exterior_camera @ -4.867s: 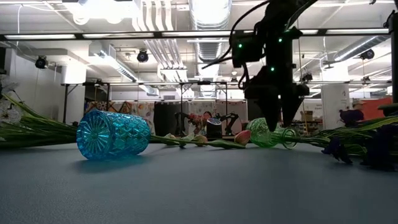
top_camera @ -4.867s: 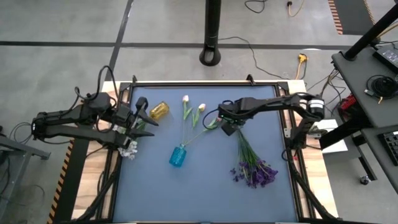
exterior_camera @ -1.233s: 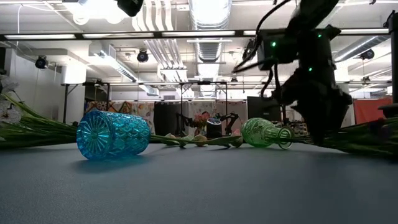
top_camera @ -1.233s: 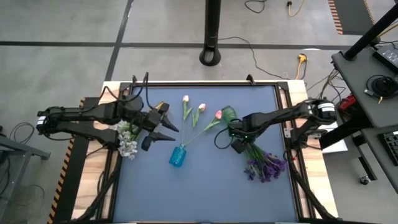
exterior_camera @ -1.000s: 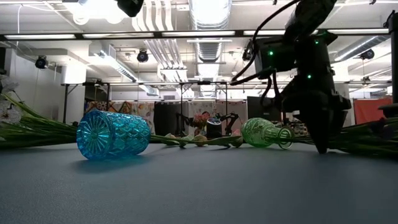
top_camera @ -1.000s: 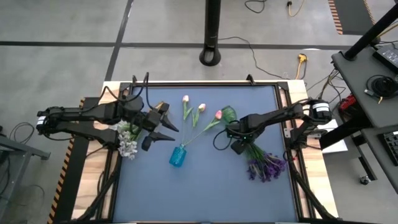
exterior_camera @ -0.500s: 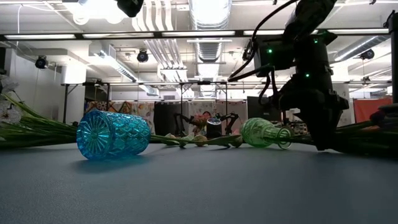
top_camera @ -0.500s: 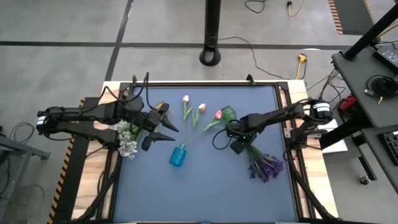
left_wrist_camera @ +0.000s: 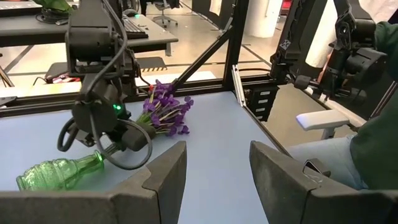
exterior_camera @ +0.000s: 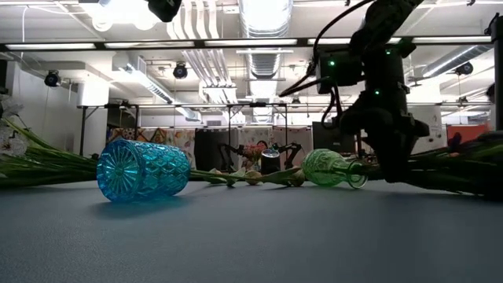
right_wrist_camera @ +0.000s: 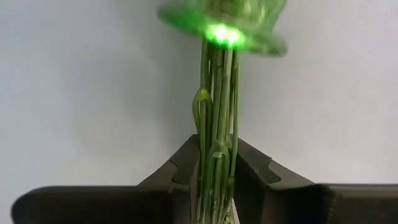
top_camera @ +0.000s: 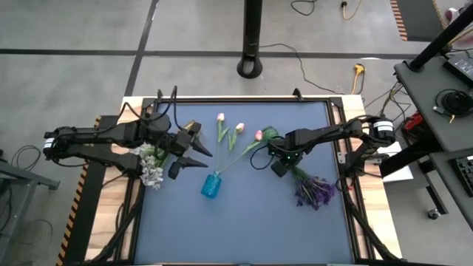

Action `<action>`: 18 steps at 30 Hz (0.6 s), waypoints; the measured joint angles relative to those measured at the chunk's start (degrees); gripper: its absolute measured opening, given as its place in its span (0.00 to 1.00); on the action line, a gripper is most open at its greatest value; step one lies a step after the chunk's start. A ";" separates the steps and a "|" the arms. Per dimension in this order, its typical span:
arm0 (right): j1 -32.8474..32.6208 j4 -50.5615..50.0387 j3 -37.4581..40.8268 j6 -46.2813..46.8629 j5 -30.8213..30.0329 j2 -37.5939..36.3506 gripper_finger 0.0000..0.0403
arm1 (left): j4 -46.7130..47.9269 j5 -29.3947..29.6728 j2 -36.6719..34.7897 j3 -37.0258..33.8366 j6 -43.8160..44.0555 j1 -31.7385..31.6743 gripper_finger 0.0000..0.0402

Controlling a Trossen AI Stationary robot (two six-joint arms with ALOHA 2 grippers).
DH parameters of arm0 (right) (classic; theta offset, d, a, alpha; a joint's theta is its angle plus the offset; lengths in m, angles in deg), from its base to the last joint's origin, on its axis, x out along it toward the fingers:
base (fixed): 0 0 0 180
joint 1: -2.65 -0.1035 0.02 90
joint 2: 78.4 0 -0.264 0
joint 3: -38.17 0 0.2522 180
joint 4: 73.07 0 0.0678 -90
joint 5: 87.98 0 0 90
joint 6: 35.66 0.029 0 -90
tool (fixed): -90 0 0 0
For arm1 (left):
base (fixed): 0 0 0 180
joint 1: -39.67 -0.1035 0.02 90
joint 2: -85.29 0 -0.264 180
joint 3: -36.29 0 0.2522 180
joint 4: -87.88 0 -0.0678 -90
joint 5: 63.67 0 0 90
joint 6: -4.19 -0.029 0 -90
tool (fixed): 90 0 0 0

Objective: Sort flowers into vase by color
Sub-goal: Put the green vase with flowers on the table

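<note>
My right gripper (right_wrist_camera: pixel 216 163) is squeezed tight on the stems of the purple flowers (top_camera: pixel 313 191), and their cut ends poke into the mouth of the green vase (exterior_camera: pixel 328 168), which lies on its side. If I push hard, the vase could roll away, or the thin stems could bend. My left gripper (left_wrist_camera: pixel 214 171) waits with its fingers apart, holding nothing, near the white flowers (top_camera: pixel 151 174).

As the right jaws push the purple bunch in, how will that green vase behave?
The green vase lies on its side, round-bodied, so it will probably roll or slide. The purple bunch is long and thin-stemmed, likely to flex beyond the right gripper.
</note>
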 joint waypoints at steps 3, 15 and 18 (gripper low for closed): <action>1.00 0.79 -0.93 -0.02 -0.02 0.00 0.16 | 0.00 0.00 0.00 0.00 -0.02 0.01 0.40; 2.99 2.81 -1.21 -0.51 -3.91 0.00 0.20 | -0.03 0.00 0.00 -0.04 -0.03 -0.01 0.40; 3.15 4.08 -1.07 -0.67 -4.85 0.00 0.26 | -0.09 0.00 0.00 -0.04 -0.09 0.00 0.40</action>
